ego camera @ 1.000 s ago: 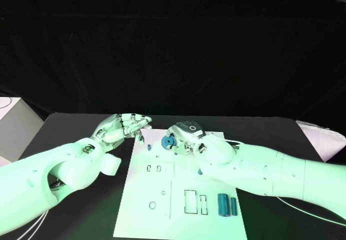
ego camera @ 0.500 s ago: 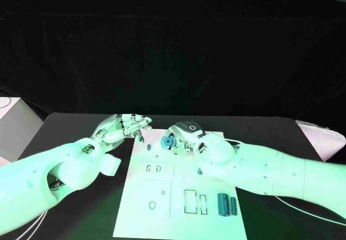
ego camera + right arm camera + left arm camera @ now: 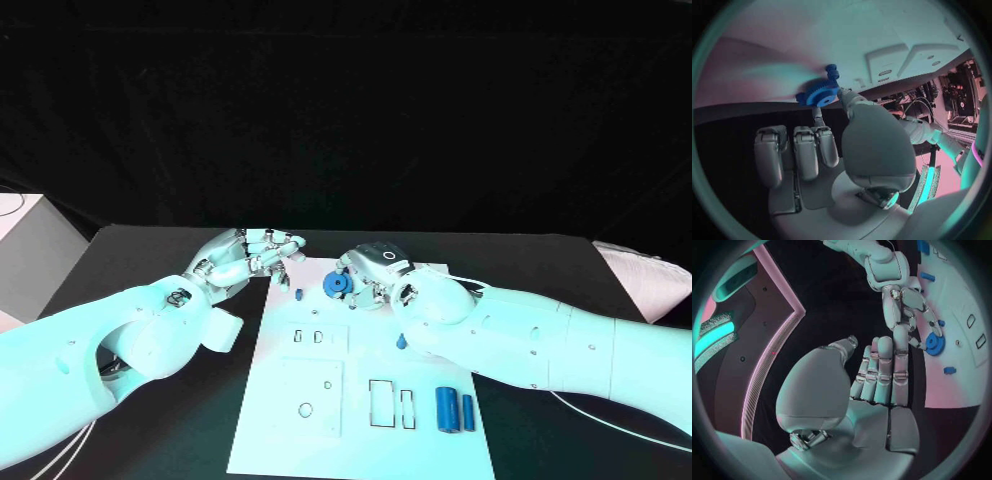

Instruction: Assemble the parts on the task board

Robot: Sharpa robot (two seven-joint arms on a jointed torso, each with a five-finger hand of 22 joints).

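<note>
Head view hides much of my right hand point(image 3: 378, 268) behind its own wrist. At the white task board's point(image 3: 346, 400) far end, its fingertips pinch a blue toothed gear point(image 3: 336, 284), round with a dark centre hole. Beside it my left hand point(image 3: 248, 253) curls its silver fingers together, holding nothing I can see. Two blue cylinders point(image 3: 454, 408) lie side by side on the board's near right part.

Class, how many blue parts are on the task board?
6: gear at the right hand, peg and small piece beside it, small piece mid-board, two bars at the near edge; more may be hidden.
</note>
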